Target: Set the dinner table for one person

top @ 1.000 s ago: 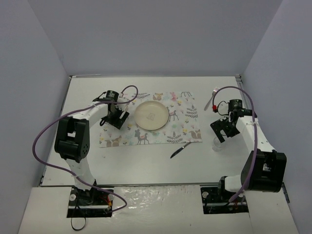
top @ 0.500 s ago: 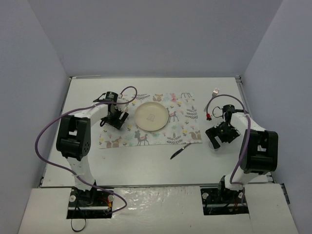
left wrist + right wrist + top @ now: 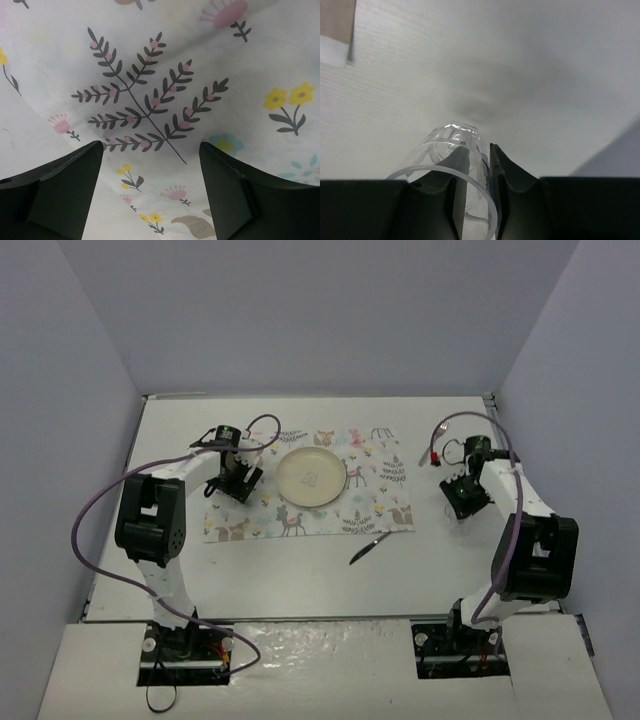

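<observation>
On the white dinner table [image 3: 300,570] lies a printed placemat [image 3: 370,500] with a cream plate [image 3: 311,477] on it. My right gripper [image 3: 479,148] is shut on the wall of a clear glass [image 3: 445,150], one finger inside the rim and one outside. From above, that gripper [image 3: 462,498] sits right of the placemat. My left gripper [image 3: 150,146] is open just above the placemat [image 3: 150,75], over its left part [image 3: 235,483], with nothing between the fingers.
A knife [image 3: 369,547] lies on the table just below the placemat's right corner. A fork [image 3: 427,450] lies beyond the placemat's right edge, near the right arm's cable. Grey walls enclose the table on three sides.
The right jaws have gone from wide open to shut on the glass's wall, and that wrist has shifted a little away from the near edge. The left arm has not moved.
</observation>
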`<state>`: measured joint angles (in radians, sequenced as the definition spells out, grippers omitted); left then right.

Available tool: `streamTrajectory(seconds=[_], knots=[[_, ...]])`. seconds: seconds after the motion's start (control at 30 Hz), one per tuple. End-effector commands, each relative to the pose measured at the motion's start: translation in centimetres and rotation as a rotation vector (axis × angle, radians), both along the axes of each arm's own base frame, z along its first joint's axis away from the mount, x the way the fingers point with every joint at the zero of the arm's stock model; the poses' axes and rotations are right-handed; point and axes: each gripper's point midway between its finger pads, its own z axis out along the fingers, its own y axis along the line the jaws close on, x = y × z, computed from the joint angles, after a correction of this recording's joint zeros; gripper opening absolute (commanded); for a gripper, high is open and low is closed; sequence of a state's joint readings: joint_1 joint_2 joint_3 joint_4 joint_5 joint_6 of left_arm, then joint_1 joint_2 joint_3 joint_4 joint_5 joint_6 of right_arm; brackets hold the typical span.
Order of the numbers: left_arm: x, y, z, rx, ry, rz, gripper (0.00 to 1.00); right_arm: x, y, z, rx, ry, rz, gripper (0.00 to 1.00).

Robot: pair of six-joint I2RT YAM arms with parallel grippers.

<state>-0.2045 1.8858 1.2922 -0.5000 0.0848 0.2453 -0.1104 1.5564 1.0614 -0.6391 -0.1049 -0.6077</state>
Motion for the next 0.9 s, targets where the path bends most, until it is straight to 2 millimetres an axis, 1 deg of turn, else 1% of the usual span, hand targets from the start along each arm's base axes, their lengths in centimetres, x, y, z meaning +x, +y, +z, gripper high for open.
streamTrajectory(seconds=[0.0,0.03,0.1,0.13,0.17,0.2,0.23,0.3,0.33,0.4,0.47,0.5,0.53,0.63,0.7,0.73,0.77,0.87], knots=[[1.7,-0.2,2.0,-0.026,-0.076,-0.007,0.75,5.2,-1.2,14.2,-0.081,-0.383,0.001,0.00],[1.8,-0.2,2.2,-0.025,-0.080,-0.006,0.75,6.2,-0.9,15.8,-0.068,-0.429,-0.002,0.00],[2.0,-0.1,2.3,-0.024,-0.082,-0.005,0.75,8.2,-0.4,18.2,-0.033,-0.494,0.000,0.00],[2.1,-0.2,2.4,-0.024,-0.083,-0.005,0.75,9.2,0.0,18.8,-0.006,-0.513,-0.004,0.00],[2.3,-0.2,2.5,-0.024,-0.084,-0.005,0.75,10.6,0.5,19.9,0.025,-0.542,-0.015,0.00],[2.4,-0.2,2.4,-0.024,-0.082,-0.004,0.75,12.4,1.5,20.3,0.074,-0.553,-0.014,0.00],[2.4,-0.2,2.4,-0.022,-0.082,0.000,0.75,14.6,3.2,18.6,0.146,-0.512,-0.014,0.00],[2.3,-0.1,2.6,-0.024,-0.085,0.003,0.75,17.7,4.8,16.8,0.180,-0.475,-0.012,0.00],[2.2,-0.2,2.7,-0.027,-0.089,0.002,0.75,18.6,5.6,15.8,0.185,-0.453,-0.005,0.00],[1.9,0.0,2.8,-0.023,-0.102,0.012,0.75,20.1,8.3,12.9,0.187,-0.394,0.020,0.00],[1.9,0.3,3.1,-0.015,-0.130,0.027,0.75,21.0,10.6,11.2,0.192,-0.364,0.052,0.00],[1.9,0.4,3.3,-0.011,-0.144,0.034,0.75,21.4,11.5,10.7,0.196,-0.358,0.068,0.00],[1.9,0.6,3.4,-0.010,-0.153,0.037,0.75,21.9,12.1,10.7,0.202,-0.364,0.079,0.00],[1.8,0.6,4.2,-0.019,-0.181,0.042,0.75,22.9,14.4,9.0,0.213,-0.338,0.102,0.00],[1.9,0.5,4.4,-0.021,-0.191,0.042,0.75,23.4,15.3,8.9,0.213,-0.341,0.111,0.00],[1.9,0.5,4.4,-0.021,-0.191,0.041,0.75,23.5,15.6,8.4,0.210,-0.331,0.118,0.00],[1.9,0.5,4.2,-0.019,-0.186,0.043,0.75,23.7,15.9,8.4,0.211,-0.335,0.122,0.00],[1.9,0.6,3.6,-0.012,-0.170,0.043,0.75,23.9,16.6,7.3,0.219,-0.315,0.142,0.00]])
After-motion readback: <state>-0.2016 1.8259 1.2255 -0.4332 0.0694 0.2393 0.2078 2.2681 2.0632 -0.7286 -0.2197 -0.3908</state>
